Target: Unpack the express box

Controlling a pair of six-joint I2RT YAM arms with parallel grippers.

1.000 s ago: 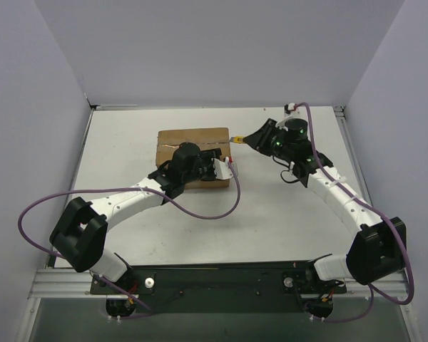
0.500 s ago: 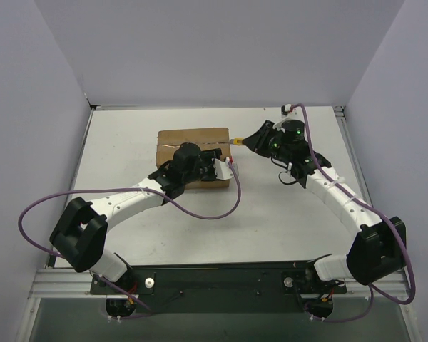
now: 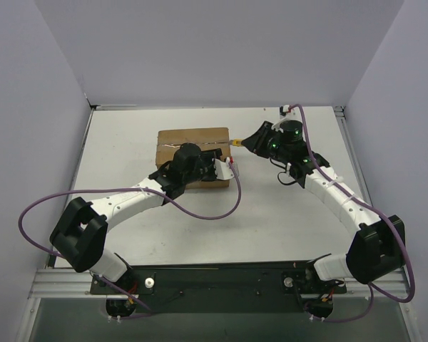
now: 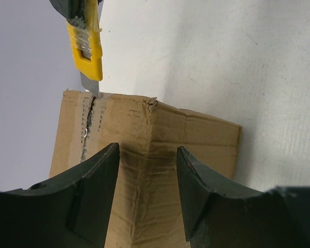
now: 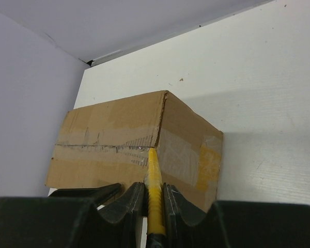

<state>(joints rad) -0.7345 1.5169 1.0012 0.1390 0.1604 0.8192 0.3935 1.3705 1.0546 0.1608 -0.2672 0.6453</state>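
R tool (image 3: 246, 141), clamped on knife (image 4: 88, 41), barely moved; blade at express box (image 5: 108, 134) edge seam. L tool (image 4: 147, 155) apart, straddling corner.

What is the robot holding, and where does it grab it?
The right gripper holds a yellow plastic utility knife by its handle, blade pointing at the brown cardboard box. The left gripper straddles its corner.

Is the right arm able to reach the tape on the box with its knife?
Probably yes: the knife has its blade tip at the end of the tape on the box, and the left gripper straddles a corner beside it, not covering it.
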